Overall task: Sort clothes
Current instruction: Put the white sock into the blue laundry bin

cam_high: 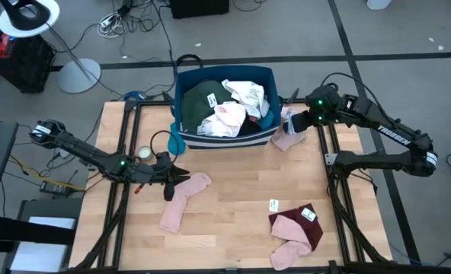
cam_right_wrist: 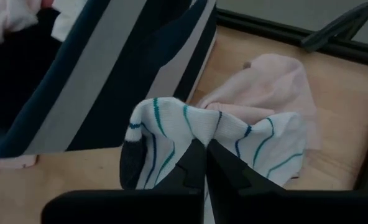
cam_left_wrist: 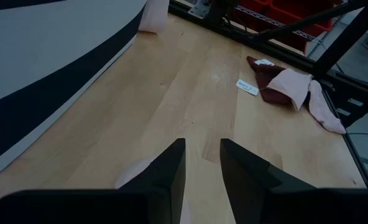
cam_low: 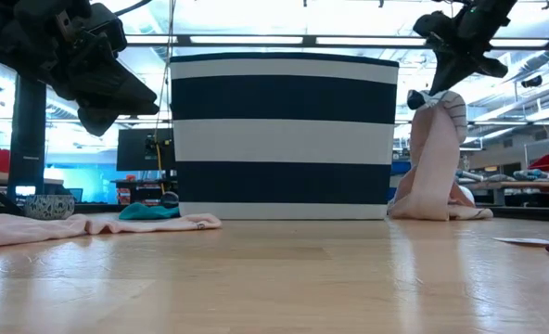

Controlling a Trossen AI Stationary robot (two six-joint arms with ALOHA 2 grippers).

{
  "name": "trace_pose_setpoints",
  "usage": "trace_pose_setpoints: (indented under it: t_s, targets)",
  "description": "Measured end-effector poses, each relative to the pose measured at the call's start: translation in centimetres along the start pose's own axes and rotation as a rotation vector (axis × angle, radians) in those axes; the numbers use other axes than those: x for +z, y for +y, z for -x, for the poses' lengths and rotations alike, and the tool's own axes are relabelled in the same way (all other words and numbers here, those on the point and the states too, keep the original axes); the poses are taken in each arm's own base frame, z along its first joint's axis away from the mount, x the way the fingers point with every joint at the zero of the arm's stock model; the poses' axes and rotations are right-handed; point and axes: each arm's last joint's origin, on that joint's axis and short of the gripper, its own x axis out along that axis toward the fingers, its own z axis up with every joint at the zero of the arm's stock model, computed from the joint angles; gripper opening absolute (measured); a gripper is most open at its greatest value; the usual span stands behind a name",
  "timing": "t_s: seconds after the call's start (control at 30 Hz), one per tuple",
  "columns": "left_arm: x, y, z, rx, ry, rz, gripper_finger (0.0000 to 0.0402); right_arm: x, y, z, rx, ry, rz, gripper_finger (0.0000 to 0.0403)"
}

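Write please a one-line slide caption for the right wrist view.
Right gripper shut on a striped sock beside the bin, pink garment lying behind.

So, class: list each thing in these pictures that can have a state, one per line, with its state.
Right gripper: shut on striped sock.
Striped sock: lifted, beside bin.
Left gripper: open, above pink sock.
Pink sock: flat on table.
Bin: upright, holding clothes.
Maroon piece: on table, tagged.

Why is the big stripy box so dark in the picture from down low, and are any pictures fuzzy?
In the low view, bright ceiling lights behind the striped bin and both arms make them look dark. In the right wrist view, the right claw and its striped sock look soft. The high view is evenly lit.
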Motion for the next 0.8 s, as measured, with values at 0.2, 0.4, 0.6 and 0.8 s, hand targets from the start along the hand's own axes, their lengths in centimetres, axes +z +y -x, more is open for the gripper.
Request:
trace_pose_setpoints:
  t_s: [0.2,0.4,0.6,0.8]
  targets:
    - [0.0,0.0,0.0,0.0,0.0,0.0,0.0106,-0.15,0.4,0.05,0.014,-0.004,0.011,0.0005]
    - [0.0,0.0,0.0,0.0,0.0,0.0,0.0106,0.02,0.51,0.03,0.023,-0.022,0.02,0.0039]
    - [0.01,0.0,0.0,0.0,0.0,0.0,0.0106,0.05,0.58,-0.13,0.024,-0.014,0.021,0.0067]
    - [0.0,0.0,0.0,0.0,0.0,0.0,0.0106,0.05,0.81,-0.72,0.018,0.021,0.032,0.0016]
